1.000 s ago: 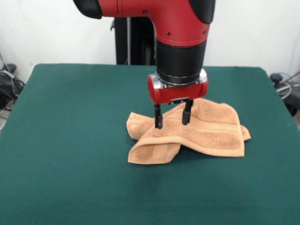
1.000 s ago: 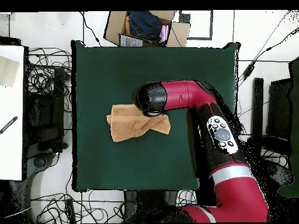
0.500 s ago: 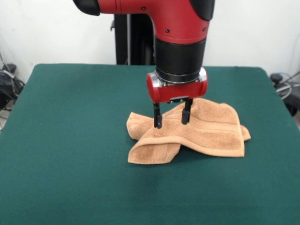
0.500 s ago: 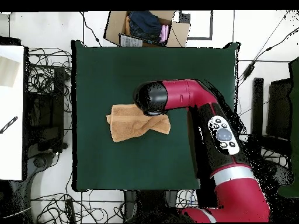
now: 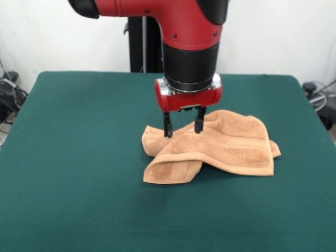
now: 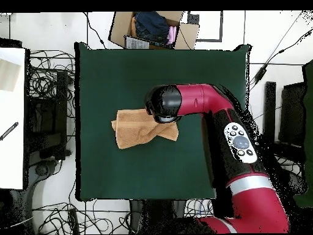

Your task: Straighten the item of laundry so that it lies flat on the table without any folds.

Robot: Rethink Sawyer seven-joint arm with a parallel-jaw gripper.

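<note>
Towel [image 5: 220,144] lies crumpled mid-counter [image 5: 79,157], long axis across the front view, one corner folded under at its near left. Gripper [image 5: 183,125] hangs above the towel's near-left folded part; jaws apart, empty, tips well above the cloth.

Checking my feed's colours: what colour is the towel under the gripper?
Light orange-tan, plain, with ribbed border bands; the towel shows best in the front view.
</note>
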